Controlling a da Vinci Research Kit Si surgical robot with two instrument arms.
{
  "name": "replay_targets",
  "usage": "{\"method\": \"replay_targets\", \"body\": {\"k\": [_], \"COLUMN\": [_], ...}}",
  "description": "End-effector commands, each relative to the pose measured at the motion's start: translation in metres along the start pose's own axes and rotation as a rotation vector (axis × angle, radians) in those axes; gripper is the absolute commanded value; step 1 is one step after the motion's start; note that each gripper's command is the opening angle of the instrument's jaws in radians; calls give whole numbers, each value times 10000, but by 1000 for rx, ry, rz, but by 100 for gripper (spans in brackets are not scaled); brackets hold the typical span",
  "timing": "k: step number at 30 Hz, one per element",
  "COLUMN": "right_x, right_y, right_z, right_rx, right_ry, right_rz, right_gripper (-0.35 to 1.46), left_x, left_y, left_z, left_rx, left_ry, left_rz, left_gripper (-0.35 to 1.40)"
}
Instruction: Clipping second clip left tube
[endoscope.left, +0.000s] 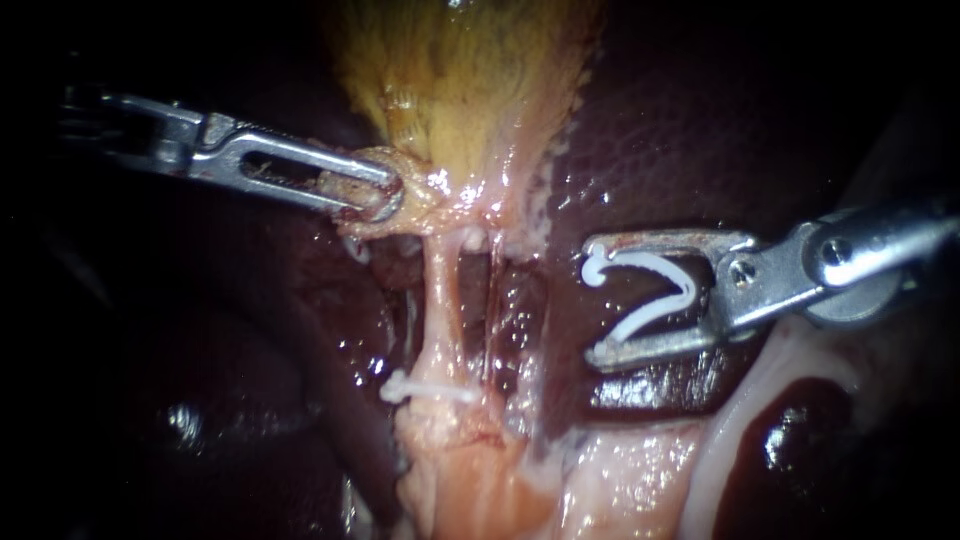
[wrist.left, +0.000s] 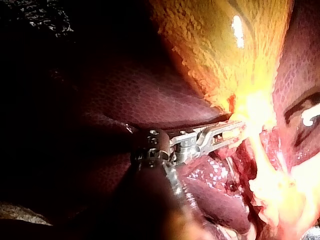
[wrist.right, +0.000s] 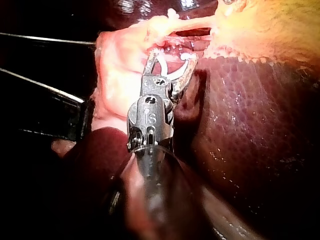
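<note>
Left tube (endoscope.left: 443, 300), a thin pale-pink strand, upright at centre of frame, running from yellow gallbladder (endoscope.left: 470, 80) at top centre down to pale fatty tissue (endoscope.left: 470, 480) at bottom centre. Crossed low down by closed white clip (endoscope.left: 430, 390), just left of centre. Thinner second strand (endoscope.left: 490, 300) just to its right. Left instrument (endoscope.left: 375, 195), slender silver shaft from upper left, jaws clamped on gallbladder's lower end, just above tube. Right instrument (endoscope.left: 595, 300), silver shaft from right edge, jaws spread wide at right of centre, cradling open white V-shaped clip (endoscope.left: 686, 288), one leg against each jaw. Loaded clip apart from tube, to its right, over dark red liver (endoscope.left: 720, 120).
</note>
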Motion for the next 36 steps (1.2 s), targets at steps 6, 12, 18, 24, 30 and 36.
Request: {"method": "replay_targets", "body": {"k": [6, 12, 18, 24, 30, 36], "right_x": [0, 0, 0, 0, 1, 6], "right_y": [0, 0, 0, 0, 0, -1], "right_z": [0, 0, 0, 0, 1, 6], "right_rx": [0, 0, 0, 0, 1, -1], "right_ry": [0, 0, 0, 0, -3, 0], "right_rz": [0, 0, 0, 0, 0, -6], "right_gripper": [48, 48, 48, 48, 48, 49], "left_x": [0, 8, 14, 17, 14, 13], "left_y": [4, 18, 38, 55, 63, 63], "left_z": [-2, -22, -50, -73, -84, -85], "left_rx": [-1, 4, 3, 3, 6, 6], "left_ry": [-1, 7, 24, 37, 40, 40], "left_rz": [-1, -10, -21, -35, -37, -37], "left_gripper": [-35, -35, -35, -35, -35, -35]}}
